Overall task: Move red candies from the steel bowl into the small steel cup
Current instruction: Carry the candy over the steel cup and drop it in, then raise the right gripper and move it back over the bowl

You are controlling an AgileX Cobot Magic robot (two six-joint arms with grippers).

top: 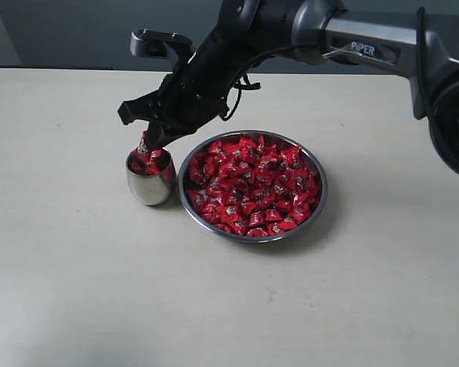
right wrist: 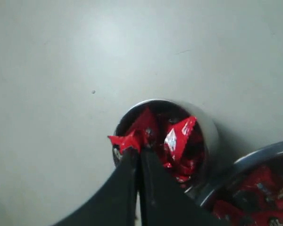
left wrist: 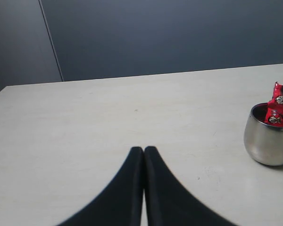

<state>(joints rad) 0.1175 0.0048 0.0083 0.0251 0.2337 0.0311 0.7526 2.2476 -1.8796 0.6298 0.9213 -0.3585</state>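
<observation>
The pale beige table (top: 76, 290) fills most of the exterior view. Its far edge runs along a dark grey wall (left wrist: 179, 33) behind the vessels. Bare tabletop lies to the left of the cup and across the whole near side, and more lies to the right of the bowl.

The black and grey right arm (top: 367, 46) reaches in from the upper right and slopes down across the middle to the left.

The wide, shallow steel bowl (top: 323, 187) sits flat near the centre with its mouth up. It is heaped almost to the rim with shiny red candies (top: 252, 183) that lie at all angles.

The small rounded steel cup (top: 147, 189) stands upright just beside the bowl, on its left in the exterior view. Whether the two rims touch cannot be told. More red wrapped sweets fill the cup and poke above its rim.

The right gripper (right wrist: 139, 146) hangs directly over the mouth of the cup and points steeply down. Its black fingers are pressed together on the wrapper of a single red candy (right wrist: 125, 140). That piece stands roughly on end above the rim, with its long axis close to vertical in the left wrist view.

The left gripper (left wrist: 144, 150) is high above the tabletop, well apart from the cup, with its fingers pressed together on nothing.
</observation>
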